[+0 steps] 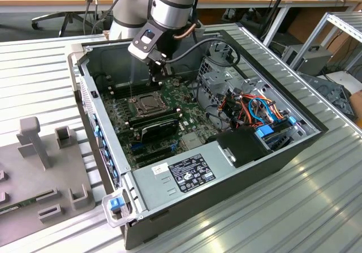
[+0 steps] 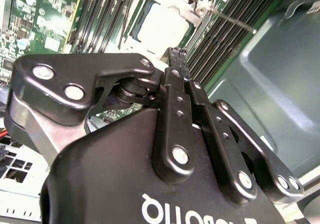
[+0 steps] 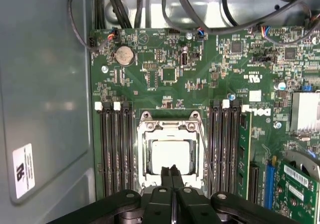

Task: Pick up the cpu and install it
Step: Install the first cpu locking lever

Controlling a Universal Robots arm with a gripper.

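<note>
The cpu (image 3: 170, 154), a pale silver square, lies flat inside the open socket frame (image 3: 169, 128) on the green motherboard (image 3: 200, 78). In the second wrist view the cpu (image 2: 161, 26) sits just beyond the fingertips. My gripper (image 3: 172, 171) hangs right above the socket's near edge, its two black fingers pressed together with nothing between them. In the exterior view the gripper (image 1: 157, 76) hovers inside the open computer case, a little above the socket (image 1: 148, 102). The socket's thin lever (image 2: 231, 20) stands raised beside it.
Black memory slots (image 3: 116, 149) flank the socket on both sides. An expansion card (image 1: 160, 129), a bundle of coloured cables (image 1: 254, 108) and a drive cage (image 1: 218, 72) fill the case's other side. A grey fixture block (image 1: 42, 174) rests at the exterior view's left.
</note>
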